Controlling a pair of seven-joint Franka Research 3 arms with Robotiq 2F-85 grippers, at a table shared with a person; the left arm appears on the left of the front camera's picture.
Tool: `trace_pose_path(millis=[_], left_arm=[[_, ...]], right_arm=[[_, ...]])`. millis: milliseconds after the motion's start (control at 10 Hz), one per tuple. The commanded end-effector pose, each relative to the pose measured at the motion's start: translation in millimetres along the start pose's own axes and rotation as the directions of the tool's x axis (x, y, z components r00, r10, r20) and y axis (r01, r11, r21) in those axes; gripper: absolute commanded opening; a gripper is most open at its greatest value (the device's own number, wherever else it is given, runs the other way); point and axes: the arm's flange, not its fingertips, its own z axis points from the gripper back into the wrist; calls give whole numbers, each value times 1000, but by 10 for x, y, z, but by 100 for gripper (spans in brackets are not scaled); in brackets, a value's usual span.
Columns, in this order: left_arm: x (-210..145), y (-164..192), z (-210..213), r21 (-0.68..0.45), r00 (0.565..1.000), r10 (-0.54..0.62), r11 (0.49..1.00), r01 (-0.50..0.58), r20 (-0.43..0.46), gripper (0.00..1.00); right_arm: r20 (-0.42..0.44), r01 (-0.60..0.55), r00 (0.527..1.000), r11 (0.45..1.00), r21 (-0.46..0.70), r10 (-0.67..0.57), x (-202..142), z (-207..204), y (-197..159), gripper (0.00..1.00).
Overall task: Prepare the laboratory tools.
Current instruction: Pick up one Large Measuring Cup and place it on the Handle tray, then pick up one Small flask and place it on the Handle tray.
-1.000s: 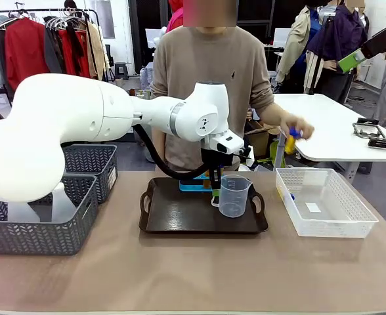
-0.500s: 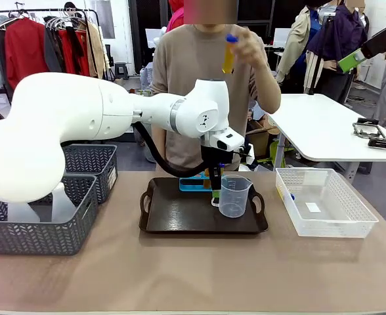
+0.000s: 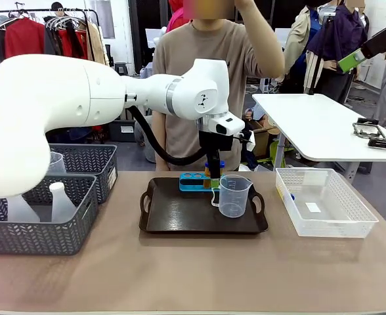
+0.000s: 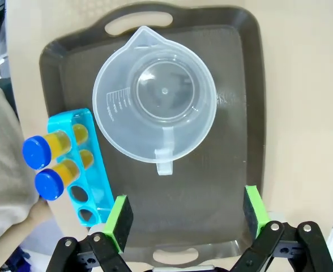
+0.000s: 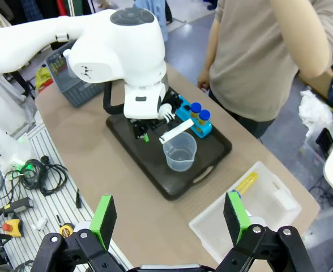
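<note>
Masking two test tubes [image 4: 58, 143] in front, left tool [image 4: 186, 195] stands spread; right tool [image 5: 168, 198] likewise.

left claw [image 4: 187, 216] has let go of a test tube and risen.

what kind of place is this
Probably a robotics test room: a white robot arm reaches over a table, loose cables lie beside it, and a clothes rack stands behind.

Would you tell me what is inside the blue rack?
Two blue-capped test tubes stand in the rack; its other two holes are empty. The tubes' bottoms are hidden inside.
</note>
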Motion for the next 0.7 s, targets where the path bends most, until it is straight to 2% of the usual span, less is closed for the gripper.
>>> trace_pose_path(millis=[0, 100, 200, 600], left_arm=[[-23, -68, 86, -25, 1000, 20, 999, -19, 16, 100], [-30, -71, 116, -63, 1000, -9, 998, 9, -4, 100], [4, -18, 45, -4, 1000, 2, 1000, -2, 6, 100], [9, -32, 20, -17, 1000, 1, 1000, -1, 4, 100]], right_arm=[[12, -5, 1000, 1000, 14, 5, -1, 1, 9, 100], [12, -5, 1000, 1000, 14, 5, -1, 1, 9, 100], [12, -5, 1000, 1000, 14, 5, -1, 1, 9, 100], [12, -5, 1000, 1000, 14, 5, -1, 1, 9, 100]])
